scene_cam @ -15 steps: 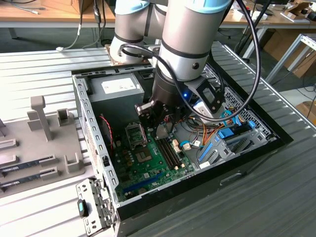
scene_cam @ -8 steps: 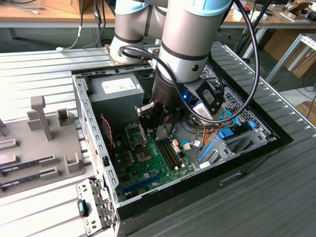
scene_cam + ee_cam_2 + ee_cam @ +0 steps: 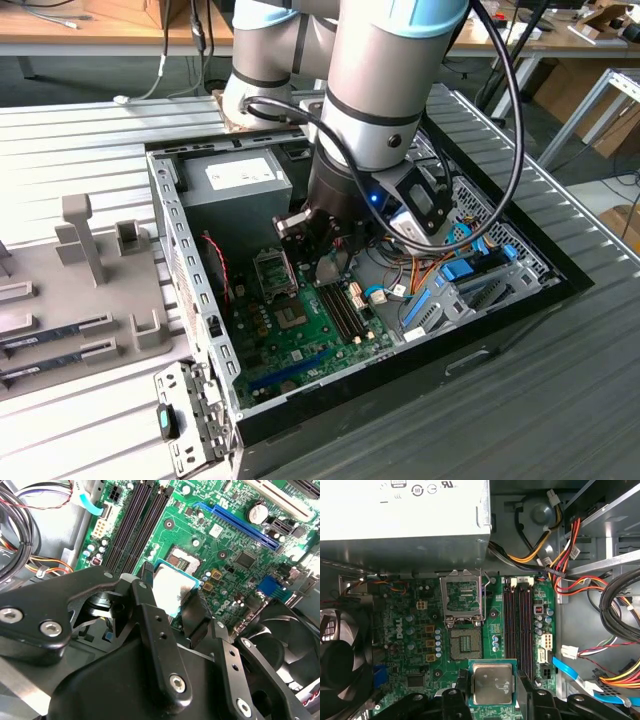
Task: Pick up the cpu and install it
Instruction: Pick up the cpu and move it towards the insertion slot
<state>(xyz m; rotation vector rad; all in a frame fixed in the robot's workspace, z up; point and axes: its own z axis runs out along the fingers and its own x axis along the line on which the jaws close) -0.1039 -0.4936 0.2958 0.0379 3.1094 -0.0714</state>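
Below, ribbed metal table (image 3: pixel 90 140); cpu (image 3: pixel 492 682) aloft.

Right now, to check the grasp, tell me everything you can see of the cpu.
The cpu is a small flat square chip: dull silvery metal lid, thin green rim. The black fingers pinch it at two opposite edges, lid toward the wrist. It hangs above the green motherboard, short of the open socket, not seated.

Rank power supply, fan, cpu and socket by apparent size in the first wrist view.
1. power supply
2. fan, partly cut off
3. cpu, nearer the camera
4. bare socket
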